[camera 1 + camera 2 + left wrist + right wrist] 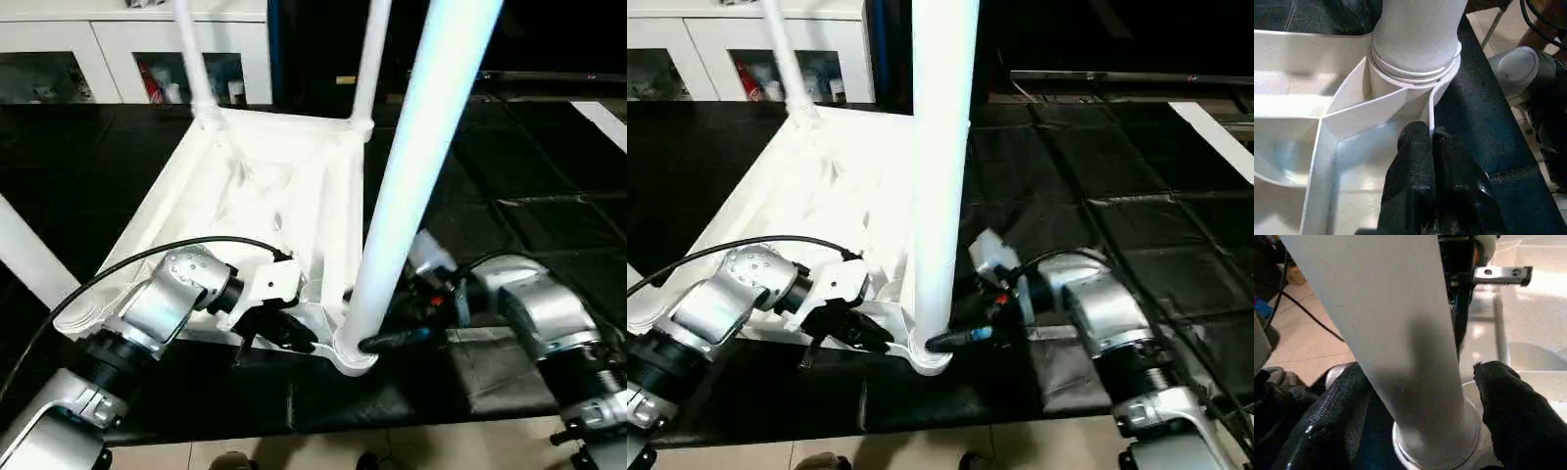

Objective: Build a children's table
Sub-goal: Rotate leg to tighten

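The children's table lies upside down on a black mat, its white ribbed top (245,186) facing up. Two legs stand in the far corner sockets (193,59) (370,59), and another leg slants at the left edge (29,259). The near right leg (411,176) stands upright in its corner socket (1415,73). My left gripper (1430,139) is shut on the top's thin rim just beside that socket. My right gripper (1420,368) is open around the base of that leg, one black finger (1342,401) against it and the other finger (1513,411) a little apart.
A white glass-door cabinet (127,59) stands behind the mat. The black mat (509,166) stretches to the right of the table top. Its front edge runs just below my grippers, with tiled floor (294,452) beyond. A white strip (602,122) lies at the far right.
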`<state>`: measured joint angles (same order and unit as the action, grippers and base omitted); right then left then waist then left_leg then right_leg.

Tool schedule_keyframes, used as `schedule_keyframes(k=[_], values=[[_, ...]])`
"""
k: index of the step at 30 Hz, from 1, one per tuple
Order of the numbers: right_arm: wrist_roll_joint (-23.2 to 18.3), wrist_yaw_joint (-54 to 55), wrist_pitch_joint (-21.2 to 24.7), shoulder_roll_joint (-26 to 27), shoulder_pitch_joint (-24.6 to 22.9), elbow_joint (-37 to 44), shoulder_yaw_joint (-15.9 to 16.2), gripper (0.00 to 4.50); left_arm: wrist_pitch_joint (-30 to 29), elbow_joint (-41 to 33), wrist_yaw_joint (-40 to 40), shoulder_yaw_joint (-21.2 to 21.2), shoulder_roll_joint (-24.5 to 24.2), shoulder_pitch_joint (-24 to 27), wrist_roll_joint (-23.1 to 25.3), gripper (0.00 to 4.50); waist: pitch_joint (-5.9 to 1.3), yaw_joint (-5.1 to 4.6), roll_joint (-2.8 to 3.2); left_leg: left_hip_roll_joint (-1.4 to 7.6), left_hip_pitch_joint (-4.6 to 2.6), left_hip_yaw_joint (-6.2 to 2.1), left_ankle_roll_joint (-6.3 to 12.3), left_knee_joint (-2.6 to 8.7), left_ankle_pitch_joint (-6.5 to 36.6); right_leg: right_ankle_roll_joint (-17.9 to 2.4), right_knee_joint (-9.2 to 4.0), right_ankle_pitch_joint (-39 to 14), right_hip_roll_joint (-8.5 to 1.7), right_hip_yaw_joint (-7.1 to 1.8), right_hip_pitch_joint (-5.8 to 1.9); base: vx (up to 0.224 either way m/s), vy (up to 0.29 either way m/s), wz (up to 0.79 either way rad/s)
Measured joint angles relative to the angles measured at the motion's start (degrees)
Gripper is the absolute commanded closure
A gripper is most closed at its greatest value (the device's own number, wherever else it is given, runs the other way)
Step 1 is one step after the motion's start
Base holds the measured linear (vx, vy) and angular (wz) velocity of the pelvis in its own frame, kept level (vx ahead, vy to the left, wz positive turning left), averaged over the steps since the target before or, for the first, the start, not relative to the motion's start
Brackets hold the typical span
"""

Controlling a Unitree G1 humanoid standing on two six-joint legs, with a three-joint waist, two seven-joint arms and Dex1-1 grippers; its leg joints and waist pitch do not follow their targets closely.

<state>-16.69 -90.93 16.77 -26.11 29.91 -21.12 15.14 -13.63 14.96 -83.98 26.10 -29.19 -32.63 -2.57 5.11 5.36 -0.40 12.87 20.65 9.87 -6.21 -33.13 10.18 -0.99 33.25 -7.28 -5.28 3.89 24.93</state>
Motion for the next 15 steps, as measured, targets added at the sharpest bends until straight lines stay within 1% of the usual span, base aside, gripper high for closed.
schedule_keyframes(k=[1,3,11,12,14,15], values=[[-0.09,-0.4,0.0,-0.01,0.11,-0.04,0.12,1.28,0.14,0.0,-0.02,0.07,-0.01,-0.03,0.0,4.5,0.0,0.0,0.0,0.0,0.01,0.0,0.0,0.0,0.0,0.01,0.0,-0.01,0.0,0.0,0.0,0.0,0.0,0.0],[-1.0,-0.74,0.0,-0.11,0.37,-0.09,0.75,1.44,0.42,0.06,-0.15,0.1,-0.03,-0.07,0.04,4.5,0.0,0.0,0.0,0.01,0.03,0.0,0.0,-0.01,0.0,0.03,0.0,-0.02,0.0,0.01,0.0,0.0,0.0,0.0],[-2.2,-0.69,-0.1,-0.99,0.49,-0.09,1.64,2.18,1.13,0.75,-0.72,0.1,0.03,-0.29,0.02,4.5,0.0,0.04,0.0,0.02,0.24,-0.02,0.04,-0.07,-0.03,0.05,0.0,-0.03,-0.01,0.0,0.03,0.0,0.0,0.0],[-2.2,-0.69,-0.51,-0.97,0.54,-0.05,1.64,2.18,1.1,0.79,-0.71,0.09,0.11,-0.35,0.0,4.5,-0.01,0.06,0.0,0.02,0.25,-0.02,0.05,-0.09,-0.03,0.04,0.01,-0.03,-0.01,0.0,0.02,0.0,0.0,0.0],[-2.0,-0.53,-0.54,-0.69,0.48,-0.07,1.26,2.3,0.01,0.91,-0.53,-0.19,0.49,-0.39,-0.14,4.5,-0.01,0.06,-0.01,0.02,0.29,-0.02,0.06,-0.16,-0.04,0.04,0.04,-0.03,-0.01,-0.02,0.02,0.0,0.0,0.0],[-1.65,0.2,-0.24,-0.08,0.35,-0.05,0.69,2.32,-1.45,0.91,-0.1,-0.51,0.8,-0.38,-0.39,4.5,-0.01,-0.05,-0.01,0.03,0.31,-0.03,0.06,-0.24,-0.04,0.04,0.12,-0.03,-0.01,-0.04,0.02,0.0,0.0,0.0]])
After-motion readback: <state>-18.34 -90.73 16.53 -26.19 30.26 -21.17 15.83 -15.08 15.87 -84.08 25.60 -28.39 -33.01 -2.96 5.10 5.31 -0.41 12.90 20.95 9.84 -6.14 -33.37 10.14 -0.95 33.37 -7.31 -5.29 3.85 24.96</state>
